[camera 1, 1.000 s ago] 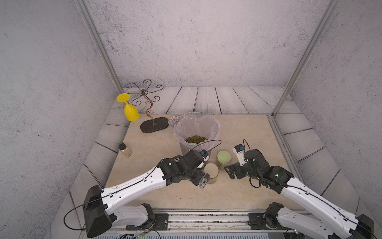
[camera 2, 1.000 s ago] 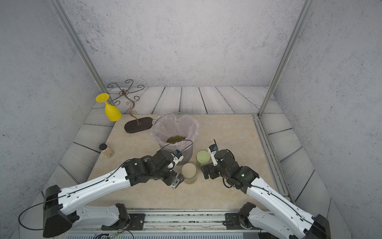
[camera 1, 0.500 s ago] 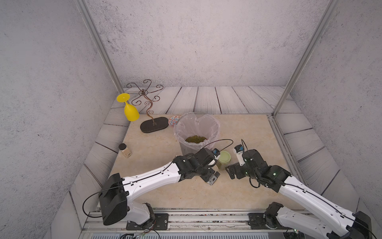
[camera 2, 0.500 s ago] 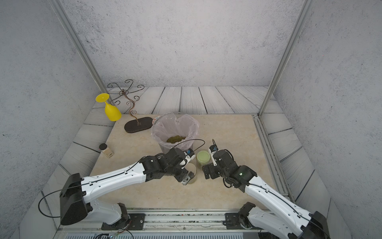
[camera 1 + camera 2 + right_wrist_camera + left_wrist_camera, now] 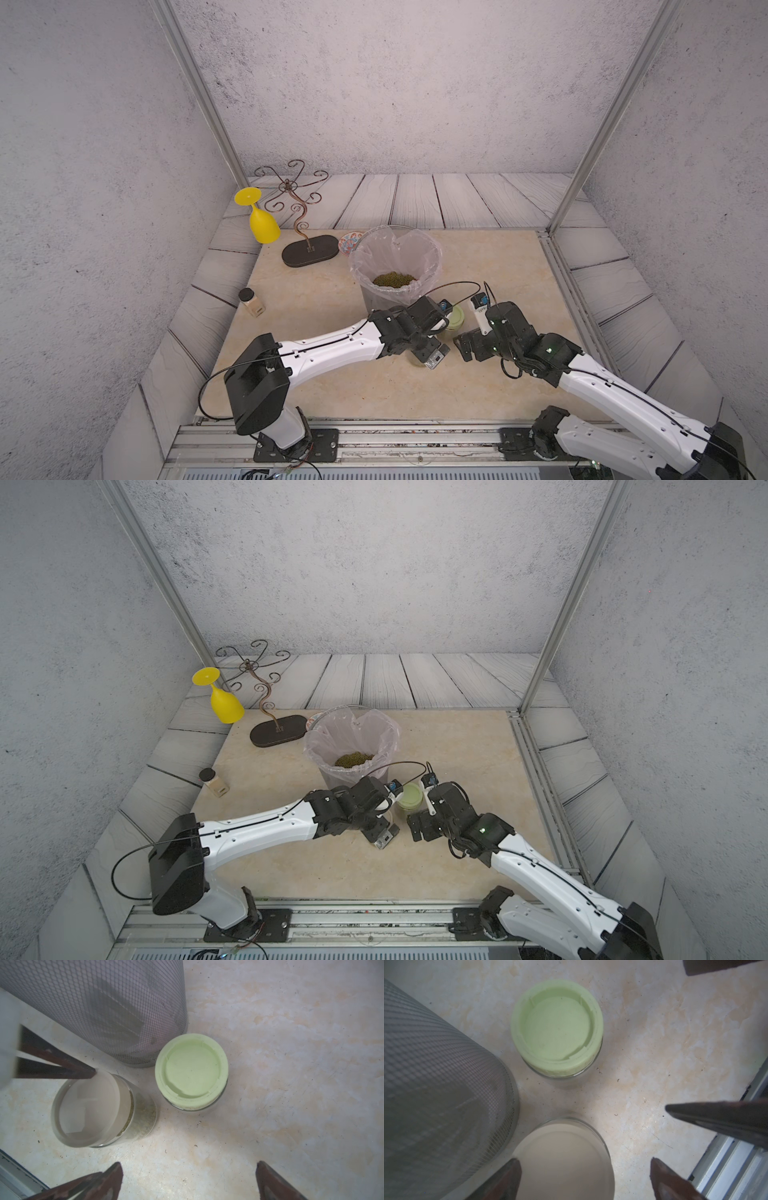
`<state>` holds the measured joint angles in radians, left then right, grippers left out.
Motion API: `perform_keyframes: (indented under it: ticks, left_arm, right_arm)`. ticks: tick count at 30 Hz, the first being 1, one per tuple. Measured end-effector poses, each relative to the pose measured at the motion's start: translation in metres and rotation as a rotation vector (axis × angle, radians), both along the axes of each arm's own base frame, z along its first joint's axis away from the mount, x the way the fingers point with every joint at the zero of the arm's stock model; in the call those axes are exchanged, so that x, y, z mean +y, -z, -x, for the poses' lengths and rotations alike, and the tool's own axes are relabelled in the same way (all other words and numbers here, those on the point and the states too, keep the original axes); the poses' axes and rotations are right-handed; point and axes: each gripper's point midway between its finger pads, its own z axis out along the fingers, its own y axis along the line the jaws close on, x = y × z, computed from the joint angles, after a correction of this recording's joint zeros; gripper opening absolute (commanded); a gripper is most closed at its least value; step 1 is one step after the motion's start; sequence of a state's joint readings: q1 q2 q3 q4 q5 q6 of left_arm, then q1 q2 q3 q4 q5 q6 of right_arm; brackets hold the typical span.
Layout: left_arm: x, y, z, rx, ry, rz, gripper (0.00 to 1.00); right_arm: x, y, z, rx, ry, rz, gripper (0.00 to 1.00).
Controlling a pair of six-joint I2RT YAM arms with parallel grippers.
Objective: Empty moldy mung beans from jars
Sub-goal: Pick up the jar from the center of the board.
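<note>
Marble table (image 5: 311, 299): left pincer (image 5: 583, 1169) wide open above beige-lid jar (image 5: 99, 1109), empty; right pincer (image 5: 189, 1167) wide open, empty, near green-lid jar (image 5: 191, 1072).

Nothing written can be read on any jar, lid, bin or bottle. The white piece on the right wrist (image 5: 480, 316) carries small dark print, too fine to make out. The dark oval stand base (image 5: 310, 250), toward eleven o'clock on the table (image 5: 490, 266), bears a tiny pale mark, likewise illegible.

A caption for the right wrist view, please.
Open right gripper facing beige-lidded jar and green-lidded jar, beside mesh bin.
</note>
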<state>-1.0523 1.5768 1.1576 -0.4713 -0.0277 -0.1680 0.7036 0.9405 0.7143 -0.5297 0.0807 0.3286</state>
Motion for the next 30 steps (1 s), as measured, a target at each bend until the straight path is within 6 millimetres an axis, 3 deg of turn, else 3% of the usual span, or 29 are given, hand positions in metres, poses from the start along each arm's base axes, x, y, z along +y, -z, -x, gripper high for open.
perform_keyframes:
  ticks: [5, 12, 15, 24, 30]
  left_arm:
    - [0.007, -0.002, -0.002, -0.022, -0.015, -0.034, 0.98]
    - [0.017, -0.037, -0.003, -0.104, -0.015, 0.023, 0.98]
    - [0.016, -0.041, -0.005, -0.120, -0.007, 0.032, 0.98]
    - [0.012, 0.002, -0.007, -0.066, -0.001, -0.067, 0.98]
    - [0.013, 0.016, -0.009, -0.055, -0.014, -0.103, 0.98]
  right_arm:
    - [0.001, 0.001, 0.000, -0.005, -0.005, -0.001, 0.99]
    - [0.005, 0.003, -0.002, 0.001, -0.018, -0.008, 0.99]
    - [0.007, 0.003, -0.002, 0.004, -0.022, -0.012, 0.99]
    - [0.010, 0.002, -0.004, -0.004, -0.026, -0.024, 0.99]
    - [0.009, 0.004, -0.003, -0.001, -0.027, -0.023, 0.99]
